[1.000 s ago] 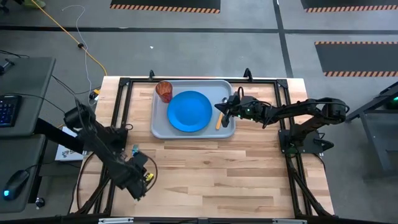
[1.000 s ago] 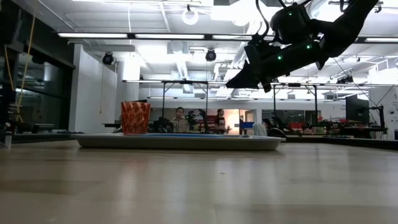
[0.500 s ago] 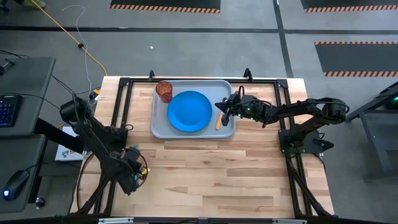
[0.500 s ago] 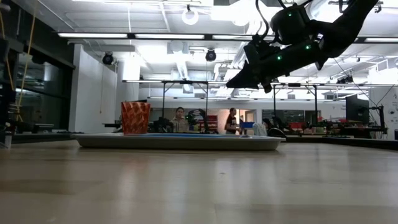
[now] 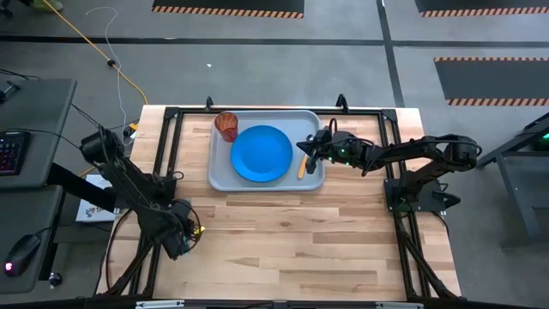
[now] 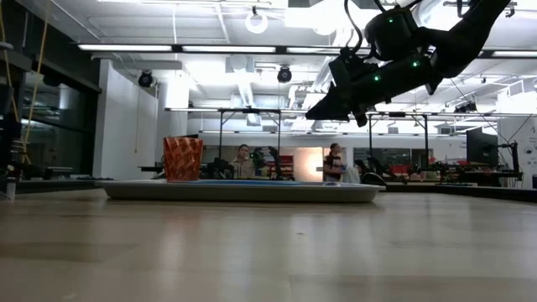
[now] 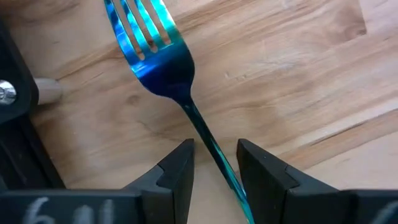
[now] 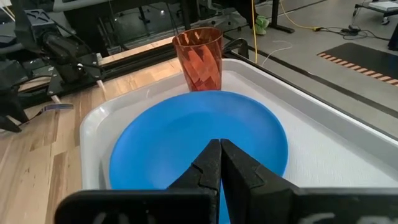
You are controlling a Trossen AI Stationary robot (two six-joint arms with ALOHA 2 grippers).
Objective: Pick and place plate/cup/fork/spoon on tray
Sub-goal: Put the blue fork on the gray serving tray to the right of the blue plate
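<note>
The fork lies on the wood near the table's left edge, by the black frame. My left gripper hides it in the high view. In the left wrist view my left gripper is open, one finger on either side of the fork's handle. The tray holds the blue plate, the cup at its far left corner, and the spoon at its right side. My right gripper is shut and empty above the tray's right part, just right of the plate.
A black frame rail runs close beside the fork. Black rails edge the table. Bare wood lies across the table's middle and near part. People stand in the room beyond.
My left gripper has gone down toward the table top. My right gripper has kept still above the tray. A person in the room beyond has walked to the right.
</note>
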